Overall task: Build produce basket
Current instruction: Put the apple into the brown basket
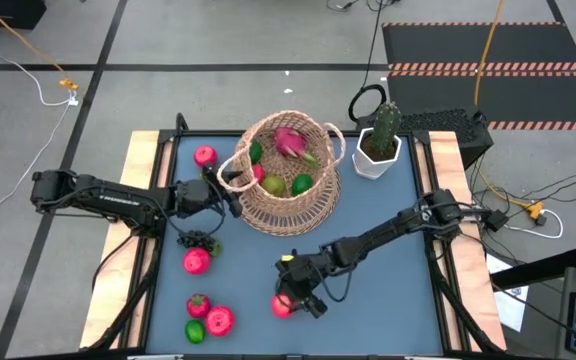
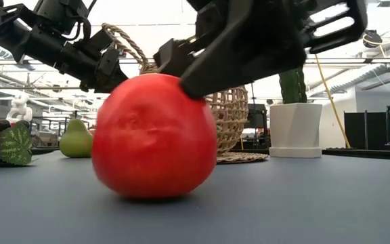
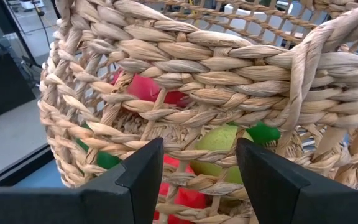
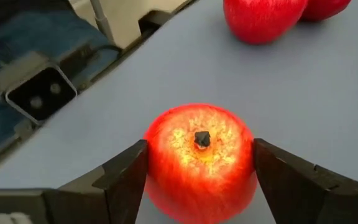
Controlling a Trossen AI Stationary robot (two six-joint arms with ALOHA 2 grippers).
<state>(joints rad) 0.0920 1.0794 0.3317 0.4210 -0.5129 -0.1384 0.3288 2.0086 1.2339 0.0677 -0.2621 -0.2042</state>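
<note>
We log the right gripper (image 4: pixel 197 180) closed on a red apple (image 4: pixel 199 158) near the bench's (image 1: pixel 388 290) front edge, grasp made. The left gripper (image 3: pixel 194 177), spread, faces the part-filled basket (image 1: pixel 290 165) at the back centre. Next we judge: lift, carry to basket.

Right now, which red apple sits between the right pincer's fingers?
The red apple at the table's near edge, alone by the right pincer; the other loose apples lie farther left.

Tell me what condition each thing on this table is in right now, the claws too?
Basket: upright, partly filled with fruit.
Left gripper: open, fingers against the basket's outer wall.
Right gripper: closed on the red apple.
Red apple: held in the right gripper.
Cactus pot: upright beside the basket.
Loose fruits: lying on the table, outside the basket.
</note>
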